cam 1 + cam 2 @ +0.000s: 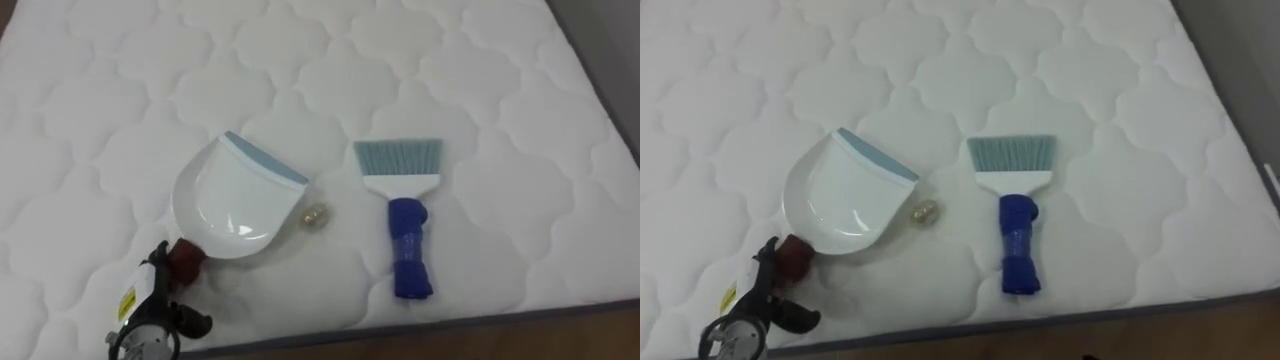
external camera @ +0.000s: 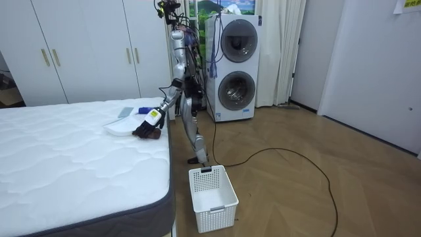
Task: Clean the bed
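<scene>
A white dustpan (image 1: 230, 200) with a blue-grey lip lies flat on the white quilted mattress (image 1: 480, 80). My left hand (image 1: 152, 312) comes in at the lower left, its fingers open at the pan's red handle (image 1: 185, 258). A small yellowish crumpled scrap (image 1: 316, 216) rests on the mattress just right of the pan's lip. To the right of it lies a brush (image 1: 405, 225) with a blue handle and pale teal bristles pointing away from me, untouched. In the room view I stand at the bed's side, leaning my left arm over the dustpan (image 2: 122, 128).
The mattress's dark front edge (image 1: 450, 325) runs close below the brush and the pan. On the wooden floor by the bed's corner stands a white slatted basket (image 2: 212, 191). A stacked washer and dryer (image 2: 235, 66) stand behind me.
</scene>
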Controlling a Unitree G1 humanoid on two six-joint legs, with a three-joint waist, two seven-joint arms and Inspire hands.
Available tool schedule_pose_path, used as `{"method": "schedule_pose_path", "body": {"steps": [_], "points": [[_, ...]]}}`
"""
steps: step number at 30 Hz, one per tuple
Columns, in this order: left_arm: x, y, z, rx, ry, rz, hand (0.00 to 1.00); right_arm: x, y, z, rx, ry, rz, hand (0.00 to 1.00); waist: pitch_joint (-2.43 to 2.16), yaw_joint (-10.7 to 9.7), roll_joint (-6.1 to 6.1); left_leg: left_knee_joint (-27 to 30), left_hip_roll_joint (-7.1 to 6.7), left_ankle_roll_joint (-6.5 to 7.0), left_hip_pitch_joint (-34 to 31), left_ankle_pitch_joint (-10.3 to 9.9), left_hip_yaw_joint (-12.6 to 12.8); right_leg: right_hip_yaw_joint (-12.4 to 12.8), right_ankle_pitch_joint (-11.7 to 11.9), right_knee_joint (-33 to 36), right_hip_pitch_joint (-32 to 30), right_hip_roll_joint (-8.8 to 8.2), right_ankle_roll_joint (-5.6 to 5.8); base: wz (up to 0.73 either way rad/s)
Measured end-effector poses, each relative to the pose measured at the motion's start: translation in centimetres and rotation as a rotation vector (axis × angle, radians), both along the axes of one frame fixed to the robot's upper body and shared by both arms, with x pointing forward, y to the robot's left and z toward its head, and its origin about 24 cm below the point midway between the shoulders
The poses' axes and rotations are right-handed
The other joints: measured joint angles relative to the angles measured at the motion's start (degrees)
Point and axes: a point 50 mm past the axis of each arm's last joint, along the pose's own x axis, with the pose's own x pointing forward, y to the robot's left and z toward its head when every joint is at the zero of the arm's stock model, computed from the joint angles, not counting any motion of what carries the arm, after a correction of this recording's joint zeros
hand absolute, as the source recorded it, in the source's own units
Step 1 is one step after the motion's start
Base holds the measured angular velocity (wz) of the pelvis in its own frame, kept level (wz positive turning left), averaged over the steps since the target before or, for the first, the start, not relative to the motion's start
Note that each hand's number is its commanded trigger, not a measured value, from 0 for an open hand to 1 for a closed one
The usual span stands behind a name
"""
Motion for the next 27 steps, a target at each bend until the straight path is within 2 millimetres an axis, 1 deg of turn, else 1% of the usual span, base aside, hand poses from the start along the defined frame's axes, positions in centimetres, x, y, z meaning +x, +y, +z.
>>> {"method": "schedule_pose_path", "body": {"steps": [1, 2, 3, 4, 5, 6, 7, 11, 15, 17, 18, 22, 24, 27], "points": [[0.2, 0.0, 0.1, -0.008, -0.006, 0.007, 0.03, 0.1, 0.0, 0.0, -0.004, -0.005, 0.0, 0.0, 0.03, 0.1, -0.05, 0.5, 0.05, 0.0, -0.8, 0.0, 0.0, -0.4, 0.0, 0.7, -0.8, -0.12, -0.02, 0.0], [0.4, -0.1, 0.1, -0.014, -0.009, 0.011, 0.09, 0.2, 0.0, 0.0, -0.005, -0.006, 0.0, 0.0, 0.04, 0.1, -0.09, 0.8, 0.06, 0.0, -1.2, 0.0, 0.0, -0.5, 0.0, 1.1, -1.2, -0.21, -0.03, 0.0], [0.6, -0.1, 0.1, -0.017, -0.007, 0.014, 0.17, 0.2, 0.0, 0.0, -0.006, -0.006, 0.001, 0.0, 0.06, 0.0, -0.12, 0.9, 0.06, 0.0, -1.4, 0.0, 0.0, -0.9, 0.0, 1.3, -1.5, -0.33, -0.04, 0.0], [0.6, -0.1, 0.2, -0.022, -0.007, 0.019, 0.46, 0.2, 0.0, 0.0, -0.009, -0.005, 0.004, 0.0, 0.08, 0.0, -0.16, 1.2, 0.04, 0.0, -1.5, 0.0, 0.0, -0.9, 0.0, 1.3, -1.5, -0.38, -0.04, 0.0], [0.7, -0.1, 0.2, -0.025, -0.008, 0.023, 0.55, 0.2, 0.0, 0.0, -0.011, -0.005, 0.004, 0.0, 0.09, 0.0, -0.17, 1.4, 0.03, 0.0, -1.6, 0.0, 0.0, -0.9, 0.0, 1.4, -1.5, -0.43, -0.04, 0.0], [0.8, -0.1, 0.2, -0.028, -0.011, 0.026, 0.67, 0.1, 0.1, 0.0, -0.011, -0.005, 0.005, 0.0, 0.1, 0.0, -0.19, 1.5, -0.01, 0.0, -1.8, 0.0, 0.0, -0.9, 0.0, 1.4, -1.5, -0.5, -0.04, 0.0], [0.9, -0.1, 0.3, -0.036, -0.017, 0.036, 1.0, 0.2, 0.1, 0.0, -0.011, -0.006, 0.004, 0.0, 0.16, 0.0, -0.27, 1.6, -0.06, 0.0, -1.9, 0.0, 0.0, -0.9, 0.0, 1.4, -1.6, -0.54, -0.05, 0.0], [1.1, 0.2, 0.5, -0.044, -0.029, 0.068, 1.0, 0.1, 0.1, 0.0, -0.011, -0.011, -0.012, 0.0, 0.27, 0.1, -0.45, 1.8, -0.08, 0.07, -2.1, 0.0, 0.1, -0.9, -0.1, 2.3, -2.2, -0.69, -0.12, -0.02], [1.5, 0.7, 0.6, -0.048, -0.026, 0.103, 1.0, 0.1, 0.2, 0.0, -0.022, -0.009, -0.005, 0.0, 0.34, 0.0, -0.56, 2.8, -0.11, 0.07, -2.8, 0.0, 0.3, -0.9, -0.3, 2.3, -2.4, -0.76, -0.47, 0.0], [1.3, 0.8, 0.4, -0.052, -0.011, 0.113, 1.0, 0.1, 0.2, 0.0, -0.022, -0.008, 0.003, 0.0, 0.4, 0.1, -0.66, 3.0, -0.09, 0.07, -2.8, 0.0, 0.4, -0.9, -0.3, 2.4, -2.4, -0.77, -0.66, 0.0], [1.2, 0.9, 0.3, -0.05, -0.002, 0.118, 1.0, 0.2, 0.3, 0.0, -0.022, -0.008, 0.009, 0.0, 0.53, 0.0, -0.86, 3.1, -0.09, 0.08, -2.9, 0.0, 0.4, -0.9, -0.5, 2.7, -2.6, -0.83, -0.82, 0.0], [1.0, 0.5, 0.0, -0.063, 0.027, 0.092, 1.0, 0.1, 0.3, 0.0, -0.023, -0.008, -0.001, 0.0, 0.55, -0.3, -0.96, 3.8, -0.06, 0.13, -4.2, 0.1, 0.4, -1.2, -0.5, 3.4, -3.8, -1.06, -0.94, 0.03], [1.2, 0.5, 0.1, -0.068, 0.022, 0.091, 1.0, 0.1, 0.3, -0.1, -0.024, -0.008, -0.002, 0.0, 0.55, -0.3, -0.96, 3.8, -0.09, 0.18, -4.4, 0.1, 0.5, -1.2, -0.5, 3.5, -4.2, -1.12, -0.94, 0.0], [1.5, 0.8, 0.2, -0.06, 0.035, 0.109, 1.0, 0.1, 0.3, -0.1, -0.029, -0.008, -0.001, 0.0, 0.55, -0.7, -0.95, 3.7, -0.13, 0.23, -4.4, 0.1, 0.7, -1.2, -0.5, 3.7, -4.2, -1.23, -0.93, 0.0]]}}
